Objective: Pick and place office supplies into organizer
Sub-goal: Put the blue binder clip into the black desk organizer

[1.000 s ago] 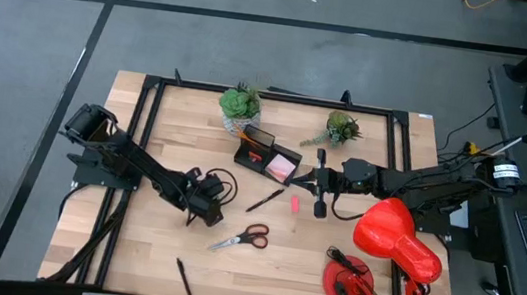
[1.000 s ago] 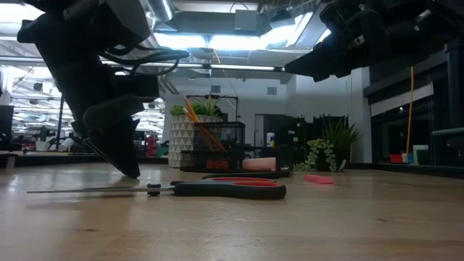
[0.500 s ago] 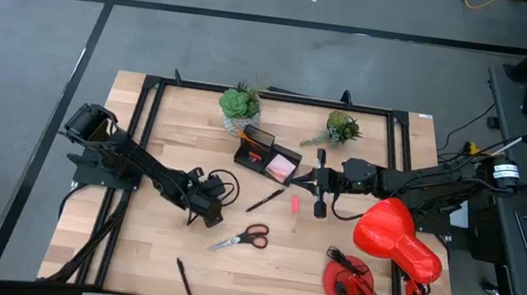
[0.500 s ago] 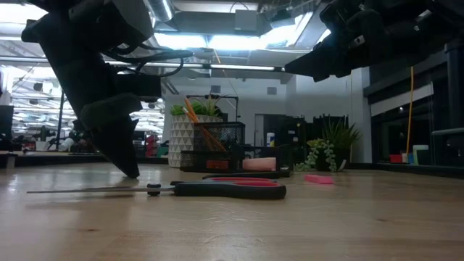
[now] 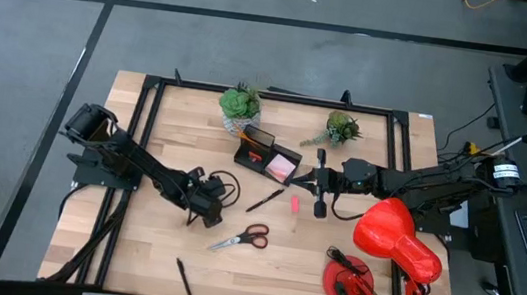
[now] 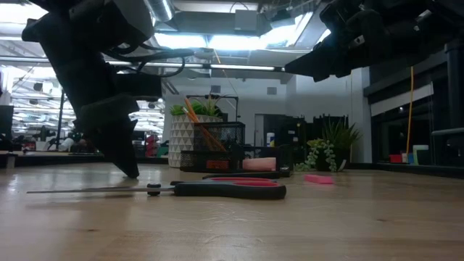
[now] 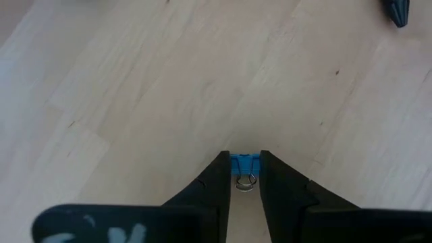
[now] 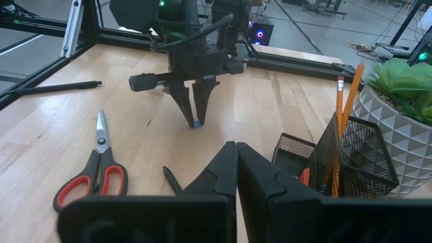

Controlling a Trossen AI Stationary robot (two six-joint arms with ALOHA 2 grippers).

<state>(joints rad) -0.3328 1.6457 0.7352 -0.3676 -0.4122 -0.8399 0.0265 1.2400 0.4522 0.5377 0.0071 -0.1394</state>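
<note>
A small blue binder clip (image 7: 244, 163) lies on the wooden table between the fingers of my left gripper (image 7: 244, 156), which stands left of centre (image 5: 205, 217), shut on it. Red-handled scissors (image 5: 242, 237) lie just near of it. A black pen (image 5: 265, 200) and a pink eraser (image 5: 294, 203) lie at the centre. The black organizer (image 5: 261, 152) stands at the far middle with two pencils (image 8: 344, 101) upright in its back compartment and a pink sticky-note pad (image 5: 282, 167) beside it. My right gripper (image 8: 236, 152) hovers shut above the table, right of the organizer. My left gripper pinches the blue body of the clip (image 7: 244, 160) between its two fingertips, one on each side. The fingers come steeply from above, slanting down. The clip sits on the table, its wire loops (image 7: 244, 182) lying back between the fingers.
A second black pen (image 5: 186, 281) lies near the front edge. Two potted plants (image 5: 239, 107) (image 5: 341, 129) stand at the far edge. A red desk lamp (image 5: 392, 246) fills the near right corner. Bare wood lies left and near of my left gripper.
My left gripper has stayed over the same spot and its fingers have drawn together on the blue clip, as the low view shows by its narrower tip. The clip remains on the table.
</note>
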